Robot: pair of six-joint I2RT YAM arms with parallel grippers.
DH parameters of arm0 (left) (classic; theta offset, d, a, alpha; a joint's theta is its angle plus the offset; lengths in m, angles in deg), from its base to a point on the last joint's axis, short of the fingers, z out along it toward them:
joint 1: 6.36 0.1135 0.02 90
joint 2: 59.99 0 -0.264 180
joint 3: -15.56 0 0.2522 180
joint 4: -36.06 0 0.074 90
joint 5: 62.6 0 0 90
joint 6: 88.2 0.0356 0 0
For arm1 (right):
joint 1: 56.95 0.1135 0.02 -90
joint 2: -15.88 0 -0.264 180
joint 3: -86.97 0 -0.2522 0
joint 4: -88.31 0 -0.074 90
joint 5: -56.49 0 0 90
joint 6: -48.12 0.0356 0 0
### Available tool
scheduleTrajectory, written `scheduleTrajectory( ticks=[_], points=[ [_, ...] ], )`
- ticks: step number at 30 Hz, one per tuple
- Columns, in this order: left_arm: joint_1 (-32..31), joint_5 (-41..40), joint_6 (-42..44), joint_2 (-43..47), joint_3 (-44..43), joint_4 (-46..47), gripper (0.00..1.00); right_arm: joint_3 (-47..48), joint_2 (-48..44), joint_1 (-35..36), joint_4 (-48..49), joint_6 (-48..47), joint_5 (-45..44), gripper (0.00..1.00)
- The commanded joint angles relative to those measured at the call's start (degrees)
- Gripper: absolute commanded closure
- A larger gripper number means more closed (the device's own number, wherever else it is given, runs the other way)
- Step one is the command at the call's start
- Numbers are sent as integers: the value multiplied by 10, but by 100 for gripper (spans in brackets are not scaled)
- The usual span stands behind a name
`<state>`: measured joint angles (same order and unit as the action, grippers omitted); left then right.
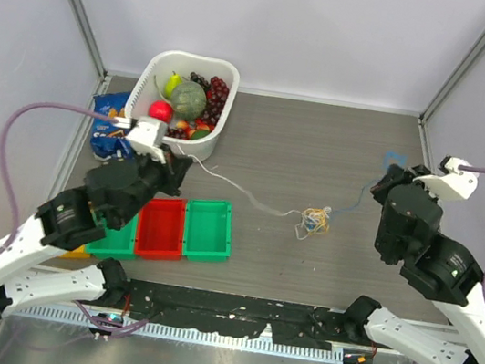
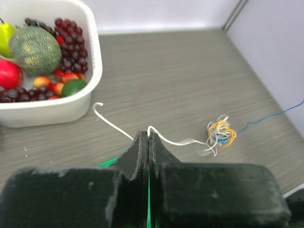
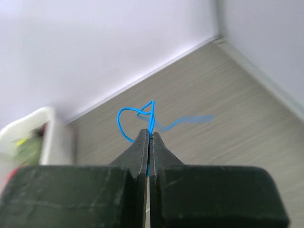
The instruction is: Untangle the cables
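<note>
Both pairs of jaws are pressed together, each pinching a thin wire. In the left wrist view, the left gripper clamps the white cable at its fingertips, low in the centre of the frame. One end of that cable curls into a small hook toward the upper left. The other end runs right into the tangle, a small knot where white, blue and yellow-orange cable loop together on the grey table.

In the right wrist view, the right gripper nips the blue cable, which rises above the tips and bends into a loop to their left.

From above, the tangle lies right of centre, between the two grippers and apart from both. A white tub of fruit stands at the upper left, and green and red bins sit lower left.
</note>
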<state>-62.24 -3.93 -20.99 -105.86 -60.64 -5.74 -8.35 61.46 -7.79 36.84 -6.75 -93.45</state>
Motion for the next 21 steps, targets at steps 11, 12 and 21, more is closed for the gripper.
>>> scheduleTrajectory(
  ticks=[11, 12, 21],
  points=[
    [-2, 41, 1, 34, -89, -9, 100, 202, 121, -124, 28, -190, -120, 99],
    [-1, 41, 1, 38, -88, -7, 100, 213, 129, -124, 31, -212, -129, 99],
    [-1, 114, 50, -9, -255, 10, 100, 96, 184, -251, 61, -184, -141, 99]
  ],
)
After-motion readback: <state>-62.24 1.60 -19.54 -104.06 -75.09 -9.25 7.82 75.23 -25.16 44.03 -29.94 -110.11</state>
